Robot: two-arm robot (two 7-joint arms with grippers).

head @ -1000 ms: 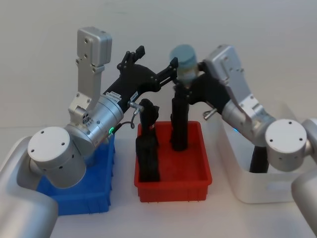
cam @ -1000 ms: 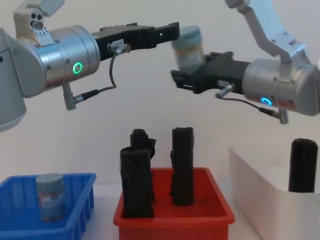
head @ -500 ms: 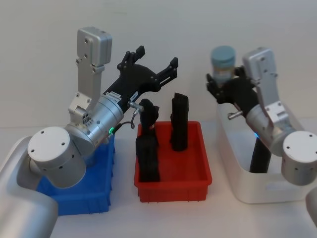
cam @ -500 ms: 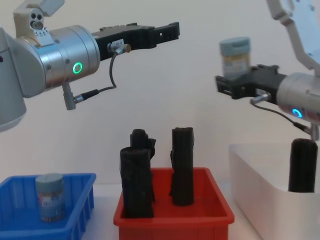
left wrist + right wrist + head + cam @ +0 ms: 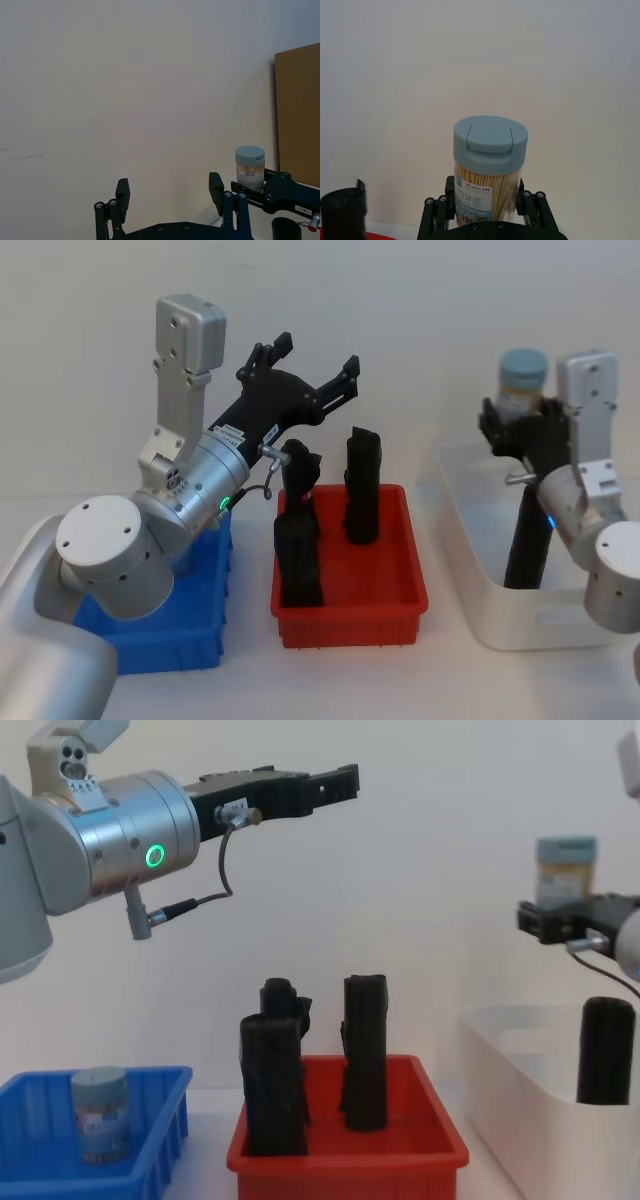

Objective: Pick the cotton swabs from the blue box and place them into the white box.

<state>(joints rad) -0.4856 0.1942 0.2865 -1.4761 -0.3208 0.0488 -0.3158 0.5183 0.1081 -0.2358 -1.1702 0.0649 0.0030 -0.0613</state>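
My right gripper is shut on a tub of cotton swabs, a pale tub with a grey-blue lid, upright in the air over the white box. The held tub also shows in the right wrist view and the chest view. A second tub stands in the blue box at the left. My left gripper hangs open and empty, high above the red bin's back; its two fingers stand wide apart.
A red bin with three tall black rolls sits between the blue box and the white box. Another black roll stands inside the white box, under the held tub. A plain wall lies behind.
My right arm has carried the tub to the right, from above the red bin to above the white box. The left arm has stayed still.
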